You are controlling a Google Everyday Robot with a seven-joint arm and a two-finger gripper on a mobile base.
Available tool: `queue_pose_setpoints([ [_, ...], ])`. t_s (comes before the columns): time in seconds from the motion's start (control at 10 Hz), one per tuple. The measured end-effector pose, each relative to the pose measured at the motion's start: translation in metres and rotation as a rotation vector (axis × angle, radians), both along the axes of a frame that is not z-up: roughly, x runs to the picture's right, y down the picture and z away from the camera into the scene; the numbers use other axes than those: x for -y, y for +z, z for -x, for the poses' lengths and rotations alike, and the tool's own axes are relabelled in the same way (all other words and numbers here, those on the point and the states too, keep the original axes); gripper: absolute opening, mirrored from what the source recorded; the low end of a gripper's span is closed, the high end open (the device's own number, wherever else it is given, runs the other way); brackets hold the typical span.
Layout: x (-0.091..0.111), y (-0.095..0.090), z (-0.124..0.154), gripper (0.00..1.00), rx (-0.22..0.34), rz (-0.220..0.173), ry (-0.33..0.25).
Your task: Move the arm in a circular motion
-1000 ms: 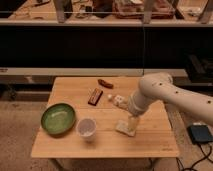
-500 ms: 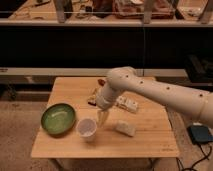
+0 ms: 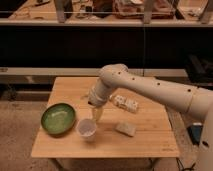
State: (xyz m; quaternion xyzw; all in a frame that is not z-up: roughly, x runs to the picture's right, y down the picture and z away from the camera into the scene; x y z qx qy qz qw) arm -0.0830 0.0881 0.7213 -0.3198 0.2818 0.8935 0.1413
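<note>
The arm (image 3: 150,90) comes in from 3 o'clock over the wooden table (image 3: 75,145), elbow near table centre, and its gripper (image 3: 96,114) points down just at 1 o'clock of the clear cup (image 3: 87,129); can't tell its state. Green bowl (image 3: 58,118) sits at 9 o'clock of the cup, a white packet (image 3: 125,104) and a pale sponge-like block (image 3: 125,128) at 3 o'clock. Nothing to grasp; the arm looks rigid and heavy, so the light cup would likely tip if clipped mid-circle.
</note>
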Motion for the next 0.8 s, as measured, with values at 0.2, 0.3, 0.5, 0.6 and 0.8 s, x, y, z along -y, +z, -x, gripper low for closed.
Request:
queue_pose_setpoints([
  [0.2, 0.036, 0.033, -0.011, 0.80, -0.070, -0.035, 0.004],
  [0.3, 0.061, 0.055, -0.023, 0.80, -0.135, -0.058, 0.014],
  [0.5, 0.113, 0.100, -0.065, 0.80, -0.320, -0.100, 0.064],
  [0.6, 0.135, 0.121, -0.096, 0.80, -0.447, -0.106, 0.101],
  [0.8, 0.141, 0.133, -0.124, 0.80, -0.572, -0.075, 0.128],
])
